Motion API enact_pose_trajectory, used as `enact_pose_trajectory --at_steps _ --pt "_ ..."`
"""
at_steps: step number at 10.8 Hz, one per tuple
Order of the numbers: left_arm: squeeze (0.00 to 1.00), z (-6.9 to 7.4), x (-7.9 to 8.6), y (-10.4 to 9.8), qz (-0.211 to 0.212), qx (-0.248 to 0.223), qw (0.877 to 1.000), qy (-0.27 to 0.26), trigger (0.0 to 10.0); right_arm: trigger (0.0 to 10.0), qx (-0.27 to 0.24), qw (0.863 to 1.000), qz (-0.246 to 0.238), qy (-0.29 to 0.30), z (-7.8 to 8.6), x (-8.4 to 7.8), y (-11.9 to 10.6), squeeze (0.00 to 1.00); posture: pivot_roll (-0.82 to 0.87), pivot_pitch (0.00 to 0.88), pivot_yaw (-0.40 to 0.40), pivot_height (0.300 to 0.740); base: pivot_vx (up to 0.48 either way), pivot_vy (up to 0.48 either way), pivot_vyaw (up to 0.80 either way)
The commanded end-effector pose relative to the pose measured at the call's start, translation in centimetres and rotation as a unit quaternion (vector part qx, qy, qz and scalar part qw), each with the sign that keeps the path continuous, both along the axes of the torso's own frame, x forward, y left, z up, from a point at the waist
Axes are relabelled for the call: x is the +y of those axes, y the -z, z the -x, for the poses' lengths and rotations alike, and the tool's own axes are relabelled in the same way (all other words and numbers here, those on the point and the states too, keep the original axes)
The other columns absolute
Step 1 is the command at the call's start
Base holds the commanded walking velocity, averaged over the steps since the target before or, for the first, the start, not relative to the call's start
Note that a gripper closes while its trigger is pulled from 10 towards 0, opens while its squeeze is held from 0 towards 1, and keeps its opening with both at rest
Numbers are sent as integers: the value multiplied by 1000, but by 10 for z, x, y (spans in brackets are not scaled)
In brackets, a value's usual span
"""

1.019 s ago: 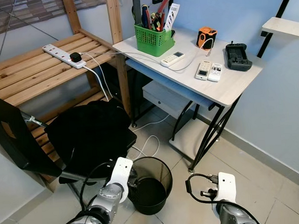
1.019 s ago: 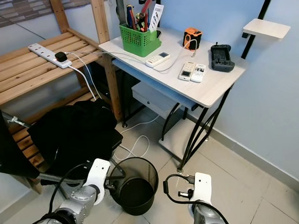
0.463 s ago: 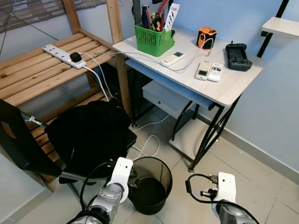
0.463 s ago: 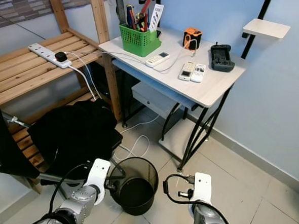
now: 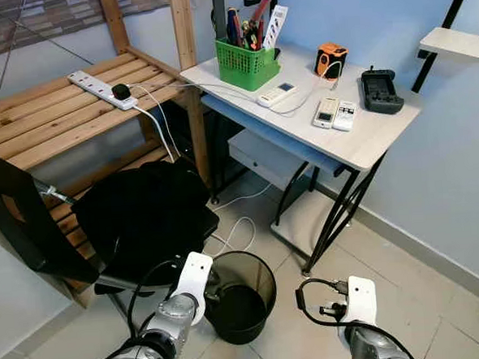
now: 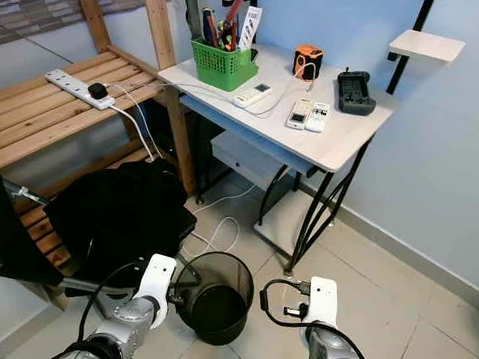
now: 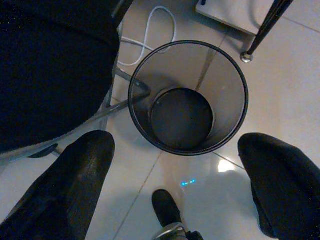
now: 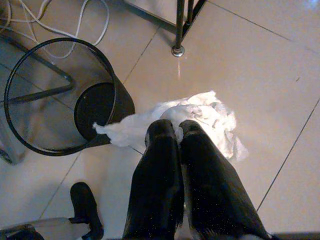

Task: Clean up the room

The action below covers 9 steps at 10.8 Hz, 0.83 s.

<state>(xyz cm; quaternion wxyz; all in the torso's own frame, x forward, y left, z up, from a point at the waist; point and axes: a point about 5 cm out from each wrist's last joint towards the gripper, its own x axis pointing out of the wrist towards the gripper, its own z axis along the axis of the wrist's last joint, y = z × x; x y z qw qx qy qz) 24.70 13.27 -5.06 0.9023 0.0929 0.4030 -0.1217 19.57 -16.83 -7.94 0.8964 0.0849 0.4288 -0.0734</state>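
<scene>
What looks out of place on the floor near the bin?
A crumpled white tissue is outside the black mesh bin, pinched in the right gripper. A white cable also lies loose on the tiles.

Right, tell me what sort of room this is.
Most likely a small home study or work corner. A white desk stands against a blue wall, with remote controls and a green basket of tools on it. A black chair and a mesh waste bin stand on the tiled floor.
</scene>
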Motion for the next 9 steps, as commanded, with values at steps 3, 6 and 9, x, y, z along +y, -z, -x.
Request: enact_pose_trajectory --at_steps 3,6,9 --pt "0 -1 1 -1 -2 0 1000 5 10000 10000 -4 1000 1 -6 -2 0 -1 0 23 0 3 726 0 0 0" --pt "0 -2 2 -1 -4 -2 1000 6 10000 10000 -4 1000 3 -9 -3 0 -2 0 29 0 0 726 0 0 0" --pt "0 -3 3 -2 -6 -4 1000 7 10000 10000 -5 1000 4 -10 -4 -1 -2 0 31 0 -3 726 0 0 0"
